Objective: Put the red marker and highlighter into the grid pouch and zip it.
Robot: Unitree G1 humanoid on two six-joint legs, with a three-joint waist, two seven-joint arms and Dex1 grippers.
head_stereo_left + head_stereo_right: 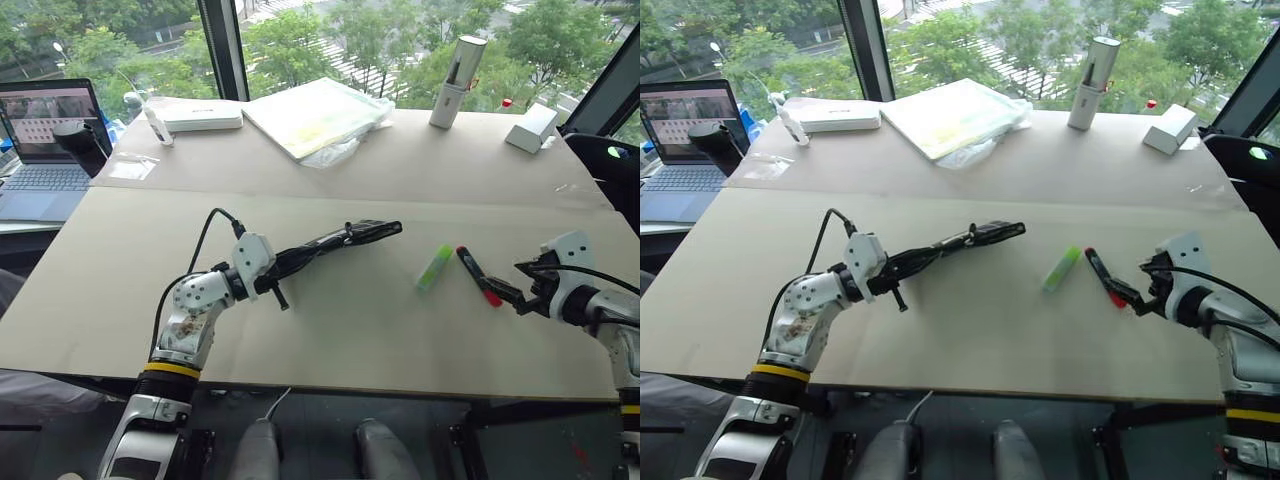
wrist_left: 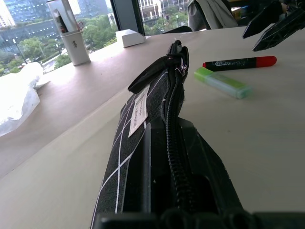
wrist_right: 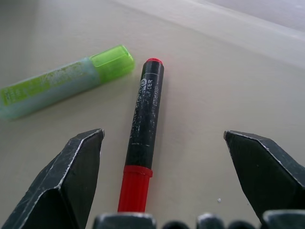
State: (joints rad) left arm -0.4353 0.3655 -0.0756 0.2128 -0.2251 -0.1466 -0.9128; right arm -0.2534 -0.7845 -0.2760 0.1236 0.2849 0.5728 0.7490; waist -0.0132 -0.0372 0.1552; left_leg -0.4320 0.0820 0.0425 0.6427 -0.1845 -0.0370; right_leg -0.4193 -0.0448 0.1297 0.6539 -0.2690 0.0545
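Lying between the open right jaws, red marker, highlighter beside

beige table, window, trees outside

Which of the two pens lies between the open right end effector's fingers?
The red marker, black-barrelled with a red end; the green highlighter lies beside it, outside them.

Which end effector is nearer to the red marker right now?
Right. The right end effector is open with its fingers either side of the red marker. The left end effector is shut on the grid pouch, beyond the highlighter.
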